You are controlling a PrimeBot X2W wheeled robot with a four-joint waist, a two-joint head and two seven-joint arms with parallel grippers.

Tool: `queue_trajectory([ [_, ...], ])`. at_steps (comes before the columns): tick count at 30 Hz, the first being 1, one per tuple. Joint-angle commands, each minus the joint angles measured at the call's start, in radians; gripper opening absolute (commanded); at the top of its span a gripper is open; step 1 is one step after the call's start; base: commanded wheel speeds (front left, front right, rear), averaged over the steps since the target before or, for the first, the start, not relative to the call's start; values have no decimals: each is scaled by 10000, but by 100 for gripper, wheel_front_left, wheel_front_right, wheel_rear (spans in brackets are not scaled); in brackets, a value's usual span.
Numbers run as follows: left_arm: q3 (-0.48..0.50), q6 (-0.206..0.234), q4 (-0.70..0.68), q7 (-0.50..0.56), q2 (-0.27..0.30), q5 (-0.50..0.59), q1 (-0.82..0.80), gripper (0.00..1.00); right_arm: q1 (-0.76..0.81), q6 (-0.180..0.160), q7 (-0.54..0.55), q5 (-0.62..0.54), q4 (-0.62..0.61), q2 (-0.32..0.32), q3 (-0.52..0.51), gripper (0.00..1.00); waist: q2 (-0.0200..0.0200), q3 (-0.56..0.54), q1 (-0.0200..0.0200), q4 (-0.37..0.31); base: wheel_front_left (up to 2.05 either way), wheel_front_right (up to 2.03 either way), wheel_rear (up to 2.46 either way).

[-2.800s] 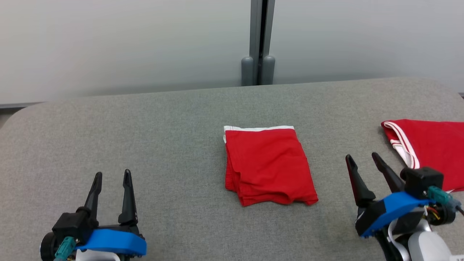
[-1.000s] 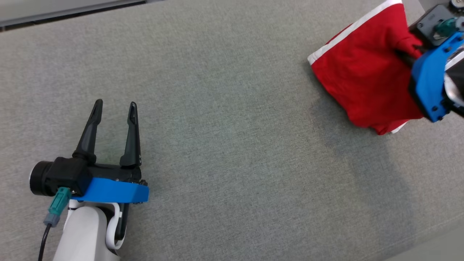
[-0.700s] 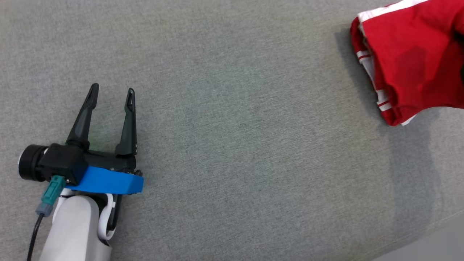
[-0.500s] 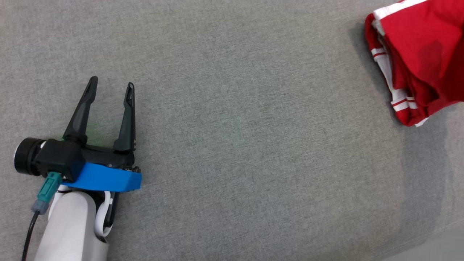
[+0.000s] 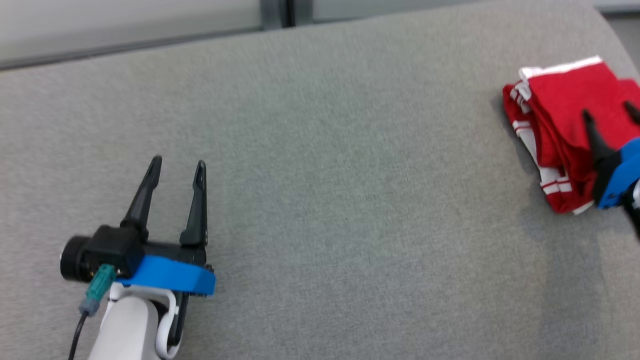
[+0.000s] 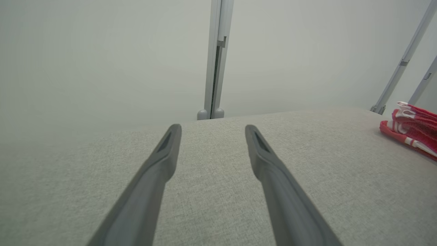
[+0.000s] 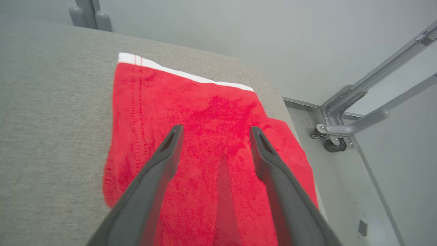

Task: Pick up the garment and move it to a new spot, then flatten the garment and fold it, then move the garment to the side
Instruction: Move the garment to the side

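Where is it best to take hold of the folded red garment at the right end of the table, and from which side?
Probably the layered edge with white stripes, which faces the middle of the table. There the folds of the red garment lie stacked, so one pinch could catch all layers. Come from above, leaning in from that side; the open right gripper hovers over it.
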Motion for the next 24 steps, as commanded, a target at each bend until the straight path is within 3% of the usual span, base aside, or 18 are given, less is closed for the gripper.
queue_trajectory([
  [1, 83, 89, 135, -73, -54, -72, 258, 100, 460, -2, -378, 203, -208, 157, -130, 100, 0, -588, 3, -188, 0, 0, 0],
  [4, 215, 165, 383, -134, -187, -234, 791, 100, 1470, -2, -1152, 578, -982, 608, -251, 100, 0, -1405, 3, -25, 0, 0, 0],
  [10, 584, 324, 358, -152, -449, -310, 1730, 100, 3619, -2, -1639, 358, -2906, 1219, -1052, 100, 0, -2564, 3, 529, 0, 0, 0],
  [19, 839, 324, 553, -154, -724, -322, 2473, 100, 6659, 0, -1475, -1181, -5770, 2977, -2822, 100, 0, -3396, 3, 1459, 0, 0, 0],
  [24, 870, 282, 773, -155, -769, -373, 2593, 100, 7125, 0, -1138, -1708, -6374, 3366, -3054, 100, 0, -3478, 3, 1711, 0, 0, 0],
])
